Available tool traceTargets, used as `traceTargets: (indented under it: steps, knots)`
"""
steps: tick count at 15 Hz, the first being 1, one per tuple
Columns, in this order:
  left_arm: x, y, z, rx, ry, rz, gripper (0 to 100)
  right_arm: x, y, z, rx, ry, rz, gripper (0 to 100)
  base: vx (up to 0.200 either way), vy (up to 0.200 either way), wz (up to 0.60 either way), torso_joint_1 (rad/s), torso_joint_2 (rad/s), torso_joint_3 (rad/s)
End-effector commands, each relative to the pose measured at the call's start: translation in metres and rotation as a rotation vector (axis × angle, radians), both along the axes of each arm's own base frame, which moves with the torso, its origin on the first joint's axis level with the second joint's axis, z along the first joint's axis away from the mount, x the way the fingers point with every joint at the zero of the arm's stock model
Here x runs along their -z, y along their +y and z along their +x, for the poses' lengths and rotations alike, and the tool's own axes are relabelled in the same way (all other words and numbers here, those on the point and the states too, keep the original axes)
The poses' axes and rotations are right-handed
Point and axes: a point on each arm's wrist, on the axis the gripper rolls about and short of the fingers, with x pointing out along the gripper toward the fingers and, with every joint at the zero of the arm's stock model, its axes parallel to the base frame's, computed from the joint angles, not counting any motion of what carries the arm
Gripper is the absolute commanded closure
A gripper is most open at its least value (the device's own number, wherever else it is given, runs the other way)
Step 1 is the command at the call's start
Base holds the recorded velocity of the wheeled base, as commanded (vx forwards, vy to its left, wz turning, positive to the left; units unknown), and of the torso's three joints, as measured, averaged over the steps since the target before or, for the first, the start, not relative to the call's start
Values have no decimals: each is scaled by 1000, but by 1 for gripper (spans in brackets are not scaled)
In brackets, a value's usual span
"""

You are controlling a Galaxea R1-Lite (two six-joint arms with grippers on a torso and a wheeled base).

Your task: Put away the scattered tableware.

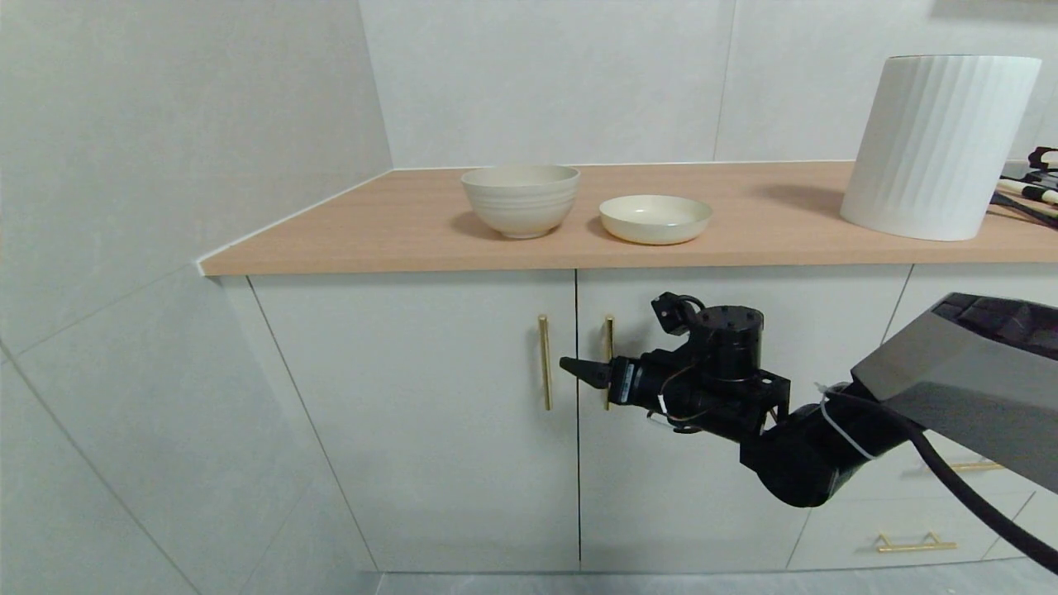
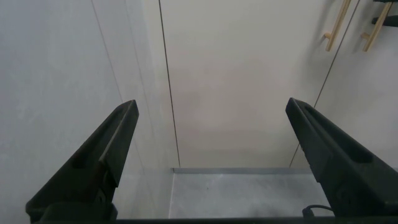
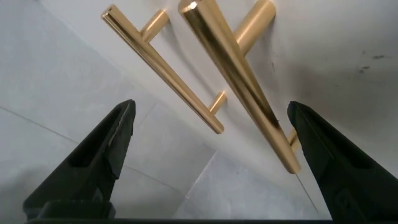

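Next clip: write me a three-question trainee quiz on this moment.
1. True or false: the right gripper is shut on a cabinet handle.
2. What sits left of the shallow dish on the countertop? A) deep bowl B) mug C) ribbed container
3. Fill in: both cabinet doors are ____.
Key: 1 false, it is open by the right door's handle; 2 A, the deep bowl; 3 shut.

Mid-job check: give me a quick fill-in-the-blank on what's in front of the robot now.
The bowl and the shallow dish sit on the wooden ___.
Both cabinet doors below are ___.
The right gripper, jaws ___, is at the right door's gold handle.
Missing: countertop; closed; open.
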Motion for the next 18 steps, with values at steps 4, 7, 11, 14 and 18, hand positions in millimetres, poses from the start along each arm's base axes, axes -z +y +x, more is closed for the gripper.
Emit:
traceTargets:
  steps: [4,7,11,14,18]
  knots:
    - [0,0,0,0,0,0,0,-4,3,-2,-9,-10,27,0,0,0,0,0,0,0]
    - [0,0,0,0,0,0,0,-5,5,-6,-18,-9,27,0,0,0,0,0,0,0]
    - [0,0,0,0,0,0,0,-10,-2,-22,-85,16,21,0,0,0,0,0,0,0]
    - [0,0,0,0,0,0,0,-18,-10,-38,-168,30,27,0,0,0,0,0,0,0]
    - [0,0,0,0,0,0,0,-19,-19,-54,-204,56,17,0,0,0,0,0,0,0]
